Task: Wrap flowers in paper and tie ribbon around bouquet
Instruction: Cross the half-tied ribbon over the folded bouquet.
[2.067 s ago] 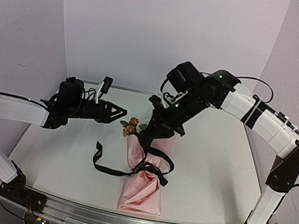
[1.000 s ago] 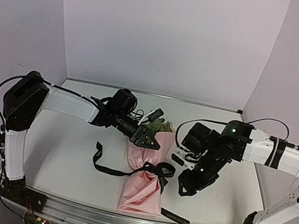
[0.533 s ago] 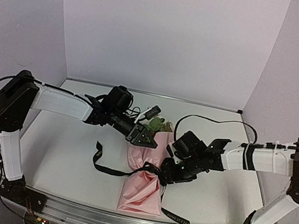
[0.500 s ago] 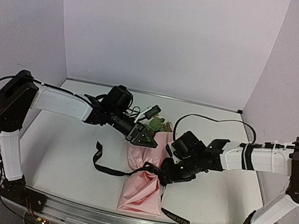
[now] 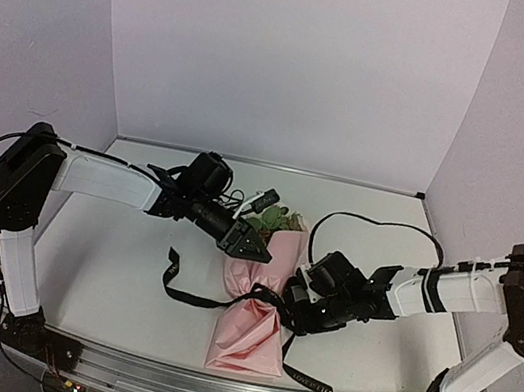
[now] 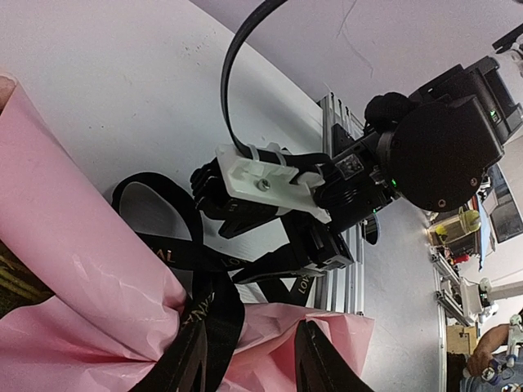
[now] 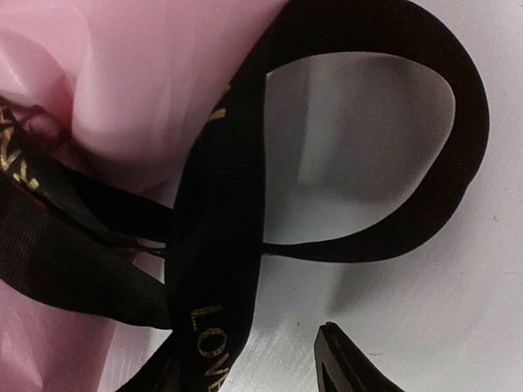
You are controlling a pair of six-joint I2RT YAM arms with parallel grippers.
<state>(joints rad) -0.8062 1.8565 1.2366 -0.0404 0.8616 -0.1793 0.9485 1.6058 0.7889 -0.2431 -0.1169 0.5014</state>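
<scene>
Top external: my left arm stretches low across the table, left gripper spread over the bouquet lying near the front edge. My right arm folds in low, right gripper at the ribbon knot; whether it's gripping, I can't tell. Gold lettering starts "LOV".

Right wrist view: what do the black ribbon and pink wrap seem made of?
Narrow black ribbon with gold lettering: looks like woven fabric, matte, with a faint weave and crisp flat edges. Pale pink wrapping sheet: thin, smooth and slightly glossy, with soft highlights and gathered folds; paper or a film-like wrap, the look leaves it open.
</scene>
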